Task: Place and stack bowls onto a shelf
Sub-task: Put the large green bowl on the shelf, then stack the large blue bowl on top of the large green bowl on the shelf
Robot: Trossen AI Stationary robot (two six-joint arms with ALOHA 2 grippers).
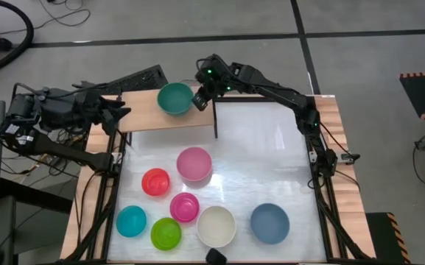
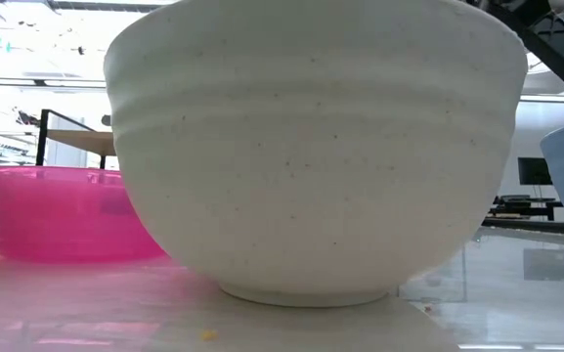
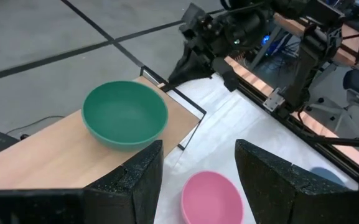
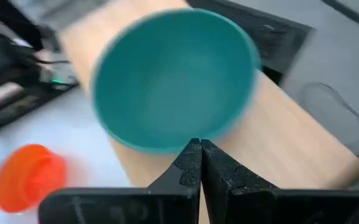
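The dark green bowl (image 1: pixel 174 99) stands on its base near the middle of the light-wood shelf (image 1: pixel 142 118), and shows too in the left wrist view (image 3: pixel 124 115) and the right wrist view (image 4: pixel 173 81). My right gripper (image 1: pixel 199 97) is shut, just right of that bowl's rim. My left gripper (image 1: pixel 121 112) is open over the shelf's left end and holds nothing. The other bowls rest on the white tabletop: pink (image 1: pixel 194 163), red (image 1: pixel 155 181), magenta (image 1: pixel 184 207), cyan (image 1: pixel 131 221), lime (image 1: pixel 166 233), cream-white (image 1: pixel 216 226) and blue-grey (image 1: pixel 269 223). My right gripper (image 4: pixel 200 148) comes slanting down from the table's right with its fingertips shut together at the dark green bowl's right rim (image 4: pixel 185 142). Whether they touch the rim I cannot tell. The bowl sits upright on the shelf board.
The shelf's black legs (image 1: pixel 216 121) stand at the table's far left. The wooden table frame (image 1: pixel 330 118) runs along both sides. The cream-white bowl (image 2: pixel 311 156) fills the low view. Bare tabletop (image 1: pixel 271 154) lies on the right, between the shelf and the blue-grey bowl.
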